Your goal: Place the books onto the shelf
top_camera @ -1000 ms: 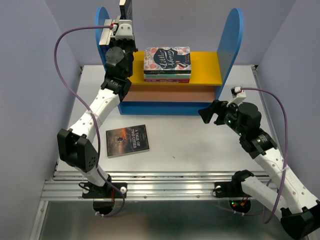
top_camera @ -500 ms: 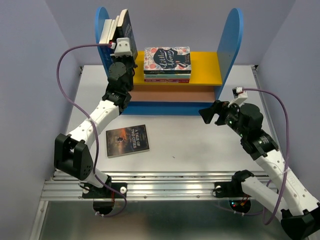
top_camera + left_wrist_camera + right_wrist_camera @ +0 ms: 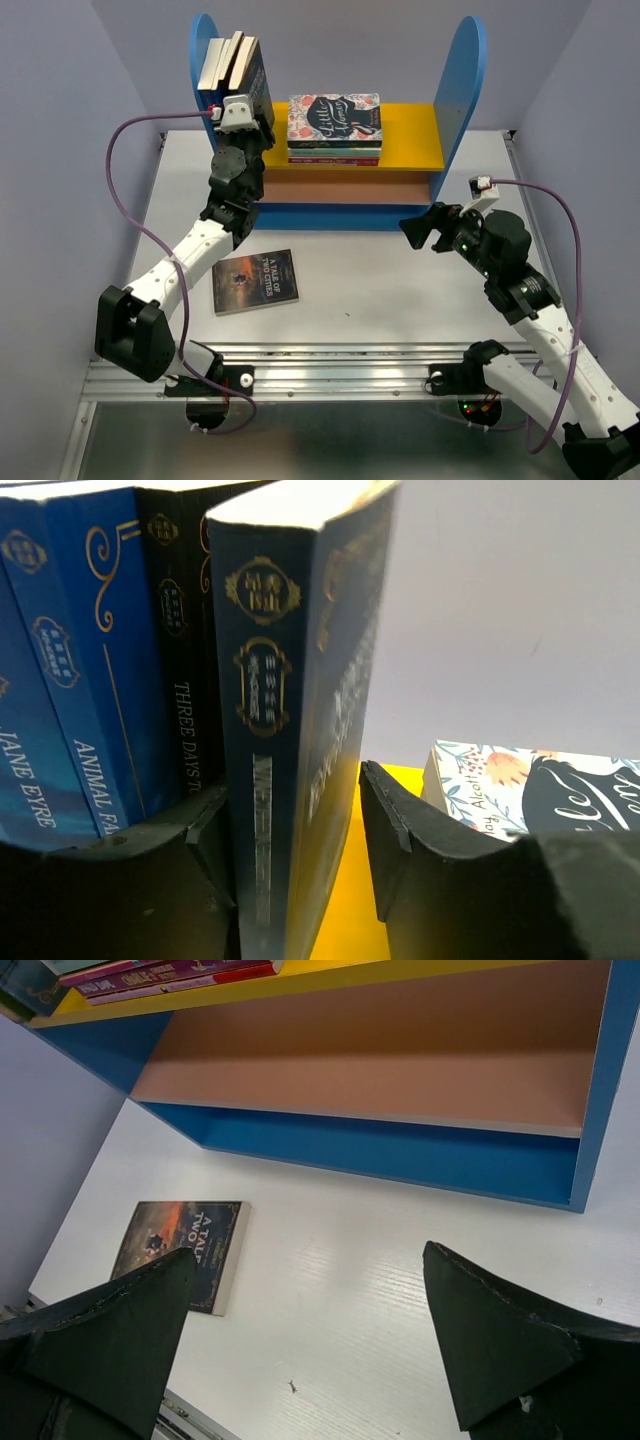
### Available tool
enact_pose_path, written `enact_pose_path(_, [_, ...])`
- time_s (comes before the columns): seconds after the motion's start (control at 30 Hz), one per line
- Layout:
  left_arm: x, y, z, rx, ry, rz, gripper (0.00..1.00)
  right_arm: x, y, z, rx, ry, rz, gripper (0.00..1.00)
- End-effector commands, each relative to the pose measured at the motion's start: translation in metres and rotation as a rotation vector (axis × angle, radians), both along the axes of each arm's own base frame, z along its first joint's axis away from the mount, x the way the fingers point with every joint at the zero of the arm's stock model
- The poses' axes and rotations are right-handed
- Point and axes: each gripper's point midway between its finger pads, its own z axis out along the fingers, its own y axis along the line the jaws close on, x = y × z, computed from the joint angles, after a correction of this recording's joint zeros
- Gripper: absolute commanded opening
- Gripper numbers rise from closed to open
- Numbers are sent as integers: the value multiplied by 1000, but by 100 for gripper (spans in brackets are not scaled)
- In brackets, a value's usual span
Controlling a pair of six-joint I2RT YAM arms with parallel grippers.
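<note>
Several books (image 3: pixel 232 65) stand upright at the left end of the shelf's yellow upper board (image 3: pixel 410 140), against the blue side panel. In the left wrist view their spines read Jane Eyre (image 3: pixel 30 740), Animal Farm (image 3: pixel 100 680) and Three Days (image 3: pixel 190 680). The rightmost dark blue book (image 3: pixel 290 730) stands between the fingers of my left gripper (image 3: pixel 295 790), which is open, with a gap on the right side. One more book, A Tale of Two Cities (image 3: pixel 256 281) (image 3: pixel 180 1250), lies flat on the table. My right gripper (image 3: pixel 412 228) (image 3: pixel 308 1252) hovers open and empty before the shelf (image 3: pixel 380 1060).
A flat stack topped by the floral Little Women book (image 3: pixel 334 127) (image 3: pixel 530 790) lies mid-way along the yellow board. The salmon lower board (image 3: pixel 340 188) is bare. Grey walls close in the table on both sides.
My left gripper has set the dark blue book upright against the others on the shelf and spread its fingers off it. The right arm has barely moved.
</note>
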Motion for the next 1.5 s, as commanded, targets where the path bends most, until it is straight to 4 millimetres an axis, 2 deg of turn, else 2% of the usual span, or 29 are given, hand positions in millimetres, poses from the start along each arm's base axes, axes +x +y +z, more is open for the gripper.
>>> enact_pose_path(0.0, [-18,38,34,-93,-119,131,59,-4,1,4,14,-17,10,100])
enact_pose_path(0.23, [-22,38,30,-119,-110,115,66,-6,2,3,18,-11,15,100])
enact_pose_path(0.37, [-36,35,40,-186,-136,81,67,-7,3,0,16,-4,22,100])
enact_pose_path(0.47, [-46,28,48,-204,-149,47,80,-7,3,0,16,-4,24,100])
enact_pose_path(0.53, [-51,22,53,-210,-151,24,83,-7,3,0,15,-4,26,100])
enact_pose_path(0.63, [-63,11,63,-220,-135,-19,93,-9,5,1,15,-6,38,100])
enact_pose_path(0.67, [-68,11,72,-236,-142,-22,99,-9,5,0,15,-5,43,100])
enact_pose_path(0.77, [-90,13,93,-323,-158,-35,99,-10,6,1,14,-7,53,100])
enact_pose_path(1.0, [-130,20,141,-384,-228,-117,99,-16,20,-1,2,3,149,100])
enact_pose_path(1.1, [-148,24,150,-428,-238,-169,99,-18,29,-4,-9,10,212,100])
enact_pose_path(1.13, [-150,24,143,-427,-200,-177,99,-19,31,-3,-11,2,228,100])
enact_pose_path(1.17, [-164,31,148,-460,-203,-196,99,-21,35,-3,-8,3,259,100])
enact_pose_path(1.2, [-170,31,144,-478,-180,-222,99,-21,37,-4,-8,3,272,100])
enact_pose_path(1.23, [-177,21,135,-487,-132,-301,99,-22,39,-3,-6,-7,286,100])
enact_pose_path(1.3, [-202,19,121,-503,-121,-403,99,-26,45,-8,-2,-4,330,100])
enact_pose_path(1.33, [-213,8,112,-490,-108,-492,99,-25,48,-9,2,-7,344,100])
enact_pose_path(1.37, [-225,7,91,-522,-78,-540,99,-29,52,-12,9,-4,380,100])
enact_pose_path(1.43, [-236,1,67,-539,-22,-602,99,-28,58,-21,17,2,412,100])
enact_pose_path(1.47, [-239,1,38,-564,62,-598,99,-29,60,-24,24,9,429,100])
